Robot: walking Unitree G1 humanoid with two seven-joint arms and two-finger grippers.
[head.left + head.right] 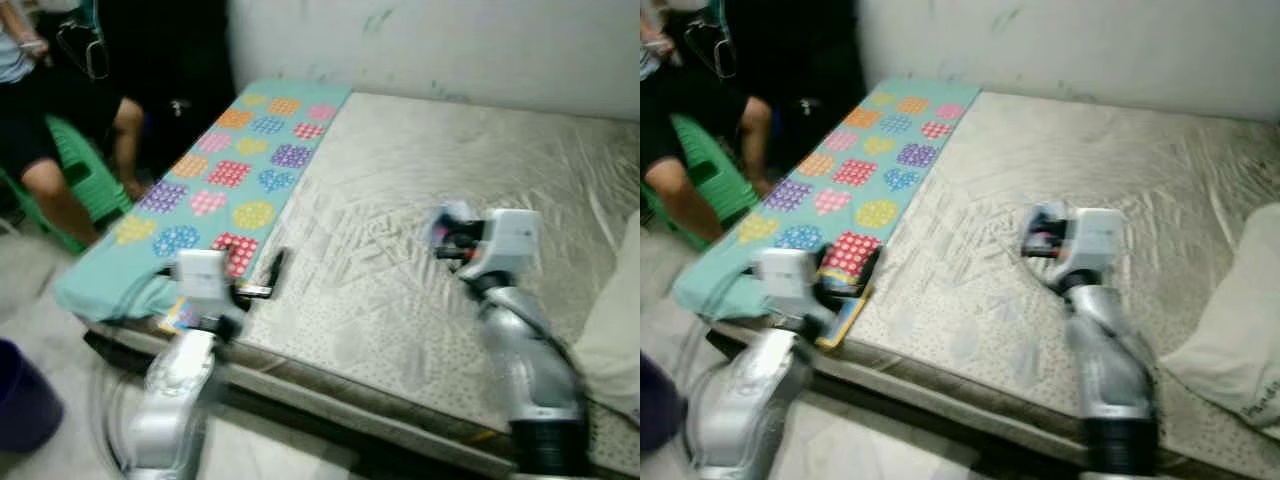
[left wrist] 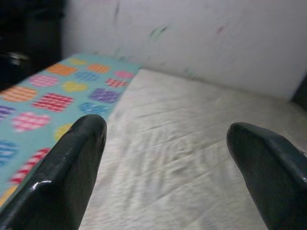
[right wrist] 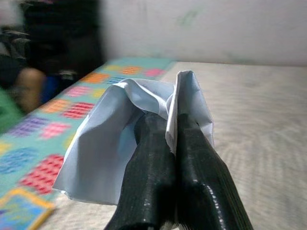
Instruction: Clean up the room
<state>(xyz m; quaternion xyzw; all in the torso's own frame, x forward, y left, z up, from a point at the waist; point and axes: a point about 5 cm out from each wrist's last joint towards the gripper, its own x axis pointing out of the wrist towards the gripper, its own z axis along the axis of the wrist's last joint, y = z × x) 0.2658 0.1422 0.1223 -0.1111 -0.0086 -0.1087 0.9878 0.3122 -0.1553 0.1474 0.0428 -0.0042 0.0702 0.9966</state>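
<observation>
While camera blurs a bit, room reads as bare mattress [image 1: 420,230] against pale scuffed wall [image 1: 430,45]. Teal mat with bright hearts and squares [image 1: 215,190] runs along mattress's left edge, small booklet [image 1: 845,310] at its near end. White pillow [image 1: 1240,330] near right edge. Person's legs on green stool [image 1: 85,185] sit off to left. Right gripper [image 3: 175,139] over mattress, fingers pinched tight on crumpled white paper [image 3: 110,148]. Left gripper [image 2: 168,139] near front edge, fingers spread wide, holding nothing.
</observation>
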